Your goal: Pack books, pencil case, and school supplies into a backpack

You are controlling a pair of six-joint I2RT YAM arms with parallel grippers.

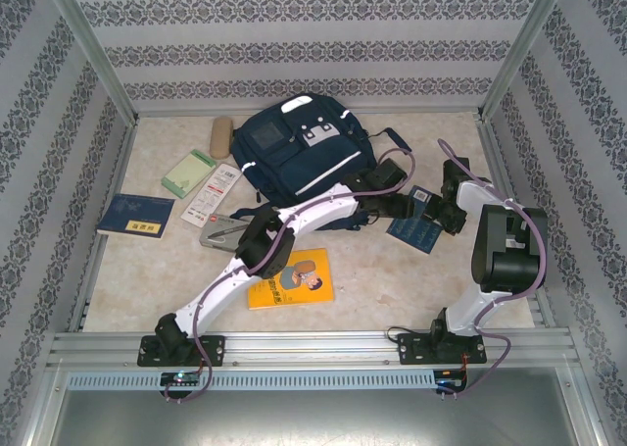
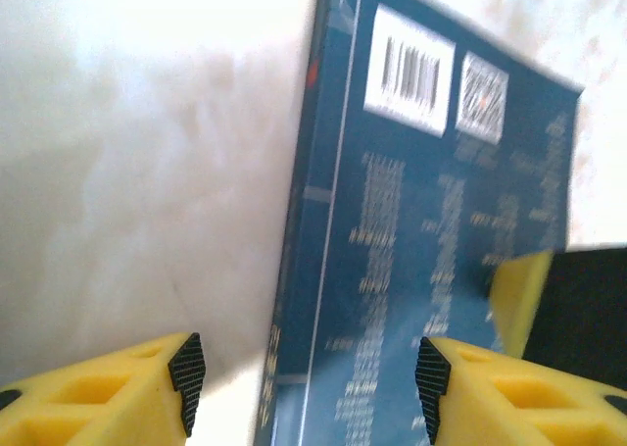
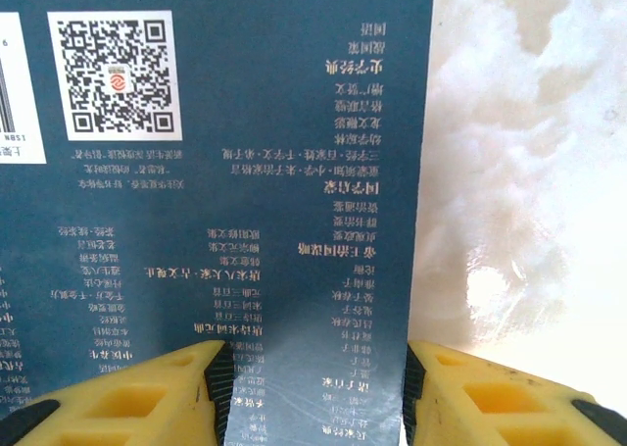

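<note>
We are looking into a robotics lab's test cell, dressed up as a room. Bare aluminium posts [image 1: 90,49] are rising at ten and two o'clock, holding panels of striped floral wallpaper [image 1: 294,49] that are standing in for walls at nine, twelve and three o'clock. A slotted aluminium rail [image 1: 313,346] is running across six o'clock, and we are seeing two white arms, the left arm [image 1: 225,274] and the right arm [image 1: 468,309], sitting bolted to it, with cables [image 1: 498,360] looping from their bases. A marble-look counter [image 1: 392,279] is lying boxed in by the frame, with grey sheet metal [image 1: 313,417] showing below the rail.
</note>
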